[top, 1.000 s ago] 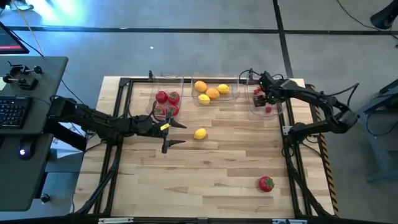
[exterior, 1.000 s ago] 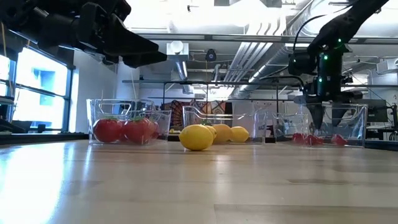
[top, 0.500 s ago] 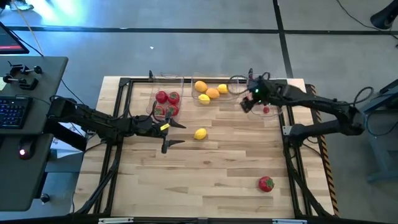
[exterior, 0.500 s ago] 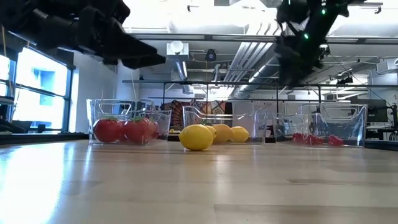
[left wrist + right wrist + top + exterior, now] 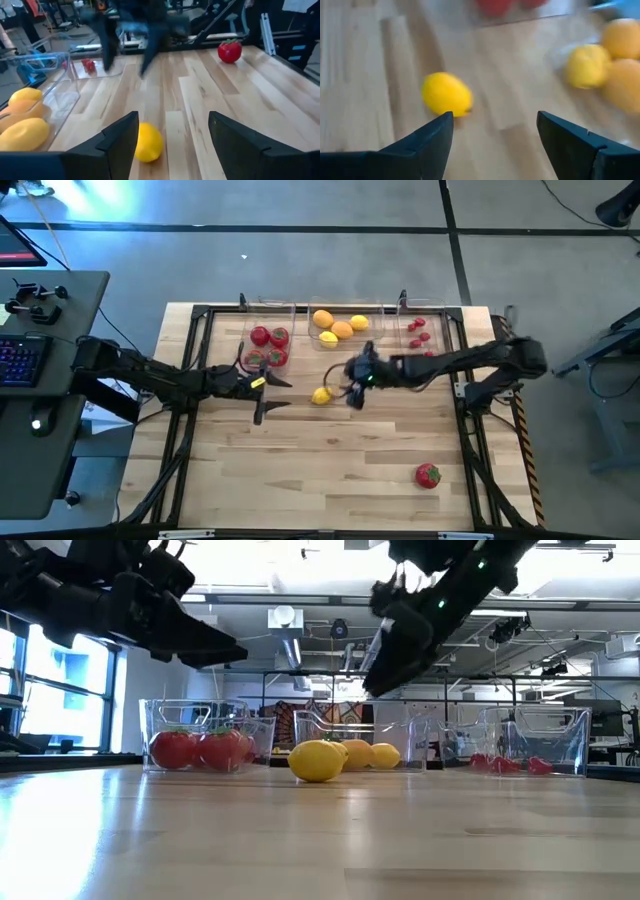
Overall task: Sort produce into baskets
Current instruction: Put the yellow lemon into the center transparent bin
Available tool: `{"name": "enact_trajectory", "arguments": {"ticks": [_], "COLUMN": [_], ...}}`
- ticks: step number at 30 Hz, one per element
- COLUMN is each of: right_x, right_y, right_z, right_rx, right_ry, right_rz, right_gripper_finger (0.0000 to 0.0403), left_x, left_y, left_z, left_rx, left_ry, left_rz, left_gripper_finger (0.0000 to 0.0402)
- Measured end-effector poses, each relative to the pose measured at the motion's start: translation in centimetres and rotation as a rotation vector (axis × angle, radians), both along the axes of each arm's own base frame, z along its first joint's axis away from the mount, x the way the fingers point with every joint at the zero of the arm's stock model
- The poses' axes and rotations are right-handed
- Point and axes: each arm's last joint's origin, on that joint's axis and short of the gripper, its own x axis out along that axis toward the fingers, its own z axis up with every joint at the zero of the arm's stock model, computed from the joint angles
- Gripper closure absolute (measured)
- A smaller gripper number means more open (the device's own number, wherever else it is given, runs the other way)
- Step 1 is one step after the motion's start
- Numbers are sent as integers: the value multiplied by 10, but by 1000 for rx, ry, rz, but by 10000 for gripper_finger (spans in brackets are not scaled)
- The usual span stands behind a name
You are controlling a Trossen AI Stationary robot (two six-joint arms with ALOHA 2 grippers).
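loose lemon [image 5: 322, 395]: lay on the bare table [image 5: 330, 470] between the two grippers, just in front of the middle bin
right gripper [image 5: 352, 394]: fingers apart, nothing between them; hung just beside the lemon, which sat slightly ahead of it and off toward the left arm
left gripper [image 5: 262, 398]: fingers apart, empty; lemon lay ahead of it, near but farther off than from the right gripper
nearer arm: the right, by the overhead view
lemon long axis: appeared to run roughly across the right gripper's line of approach, judged from its wrist view; not certain
likely next step: right gripper drops onto the lemon, a judgement only
stray tomato [image 5: 428, 475]: lay on the table well behind and to the side of the right gripper, near the table's front edge
bins: three clear ones in a row at the far edge
left bin [image 5: 291, 310]: about four tomatoes, overlapping, count unsure
middle bin [image 5: 378, 310]: four citrus, yellow and orange
right bin [image 5: 450, 320]: about five small red berries
loose produce: two pieces, one lemon, one tomato
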Motion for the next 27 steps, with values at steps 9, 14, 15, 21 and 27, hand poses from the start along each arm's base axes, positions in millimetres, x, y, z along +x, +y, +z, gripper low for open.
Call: {"name": "enact_trajectory", "arguments": {"ticks": [9,14,15,21,27], "right_x": [46,61,62,64,69], "right_y": [23,25,25,25,21], "right_z": [-25,-19,-16,-12,-25], "right_rx": [-16,-106,-120,-227,-269], "right_ry": [51,85,93,146,178], "right_rz": [147,204,219,392,497], "right_gripper_finger": [88,84,84,84,84], "left_x": [-6,-6,-6,-7,-7], "left_y": [0,0,0,0,0], "left_z": [4,2,2,1,1], "left_rx": [-3,-5,-5,-5,-12], "left_ry": [-7,9,12,20,21], "left_rz": [-10,-9,-9,-10,-8], "left_gripper_finger": [184,184,184,184,184]}}
